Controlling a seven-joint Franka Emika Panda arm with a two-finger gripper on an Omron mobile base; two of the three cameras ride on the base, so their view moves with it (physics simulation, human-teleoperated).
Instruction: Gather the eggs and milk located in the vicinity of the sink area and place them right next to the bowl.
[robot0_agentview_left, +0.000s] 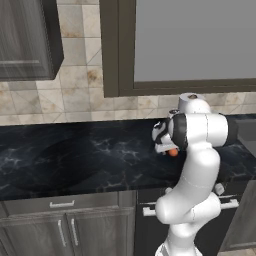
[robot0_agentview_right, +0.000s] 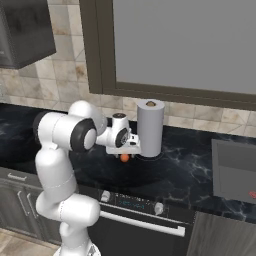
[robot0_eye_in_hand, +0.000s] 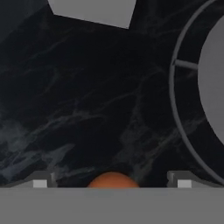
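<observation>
While the arm (robot0_agentview_right: 65, 165) reached out over the dark marbled counter (robot0_agentview_left: 90, 160), the biggest thing behind it was the grey window panel (robot0_agentview_right: 185, 45) in its dark frame, above a beige tiled backsplash (robot0_agentview_left: 60, 95). Grey cabinets with bar handles (robot0_agentview_left: 65, 225) sat below the counter in the left base view, and an oven front with knobs (robot0_agentview_right: 132, 205) showed below it in the right base view. At the right edge of the right base view a grey sink (robot0_agentview_right: 234, 170) was set into the counter, well apart from the hand. A tall white paper-towel roll (robot0_agentview_right: 150, 127) stood upright on a round base just beside the gripper (robot0_agentview_right: 124, 151). Gripper pointed down at the counter, jaws spread wide, nothing clamped. The egg (robot0_agentview_right: 124, 157), small and orange-brown, lay on the counter directly under the hand; in the hand view the egg sat between the two fingertips (robot0_eye_in_hand: 40, 181), with gaps on both sides. Couldn't tell whether the tips touched the counter. The roll's round base ring curved along the right side of the hand view.
</observation>
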